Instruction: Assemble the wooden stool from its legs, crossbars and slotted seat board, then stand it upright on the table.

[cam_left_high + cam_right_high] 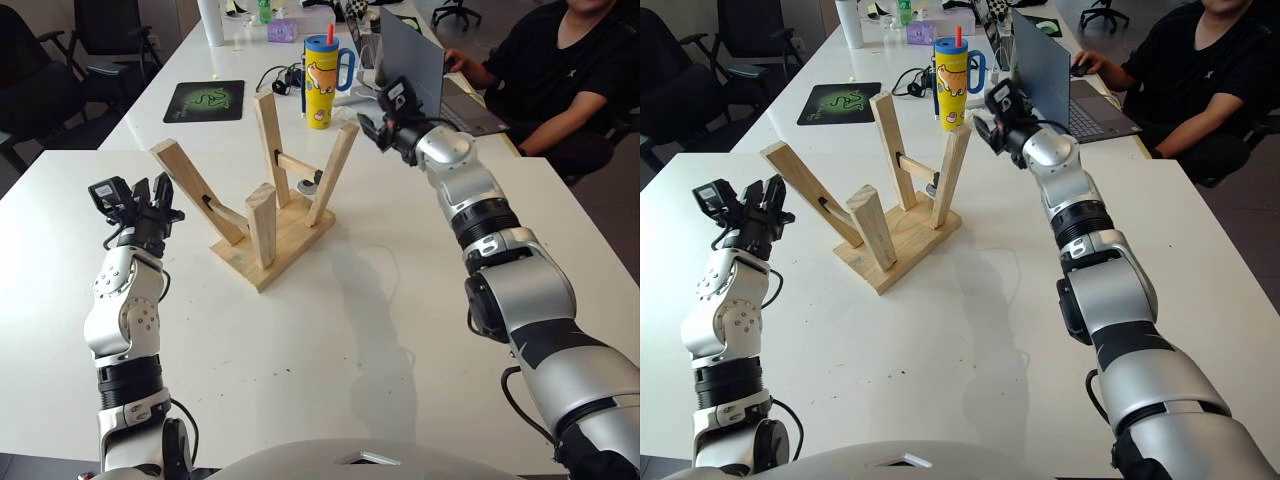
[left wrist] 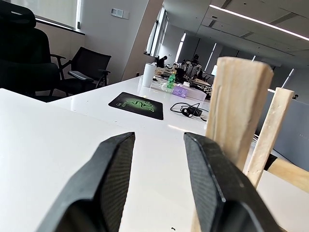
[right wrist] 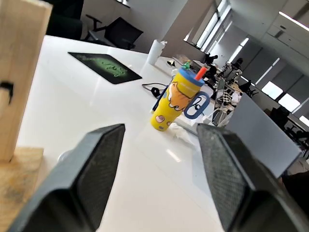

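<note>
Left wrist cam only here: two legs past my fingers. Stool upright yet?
Observer: No. Stool rests seat-down on the table, four legs up.
Operator: Other arm?
Observer: Right gripper is open, empty, beside the top of the far right leg.
Operator: Anything behind?
Observer: A yellow cup stands on the next table.

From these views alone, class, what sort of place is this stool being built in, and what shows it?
Probably an open-plan office: a long white desk, black swivel chairs, and an open laptop.
</note>
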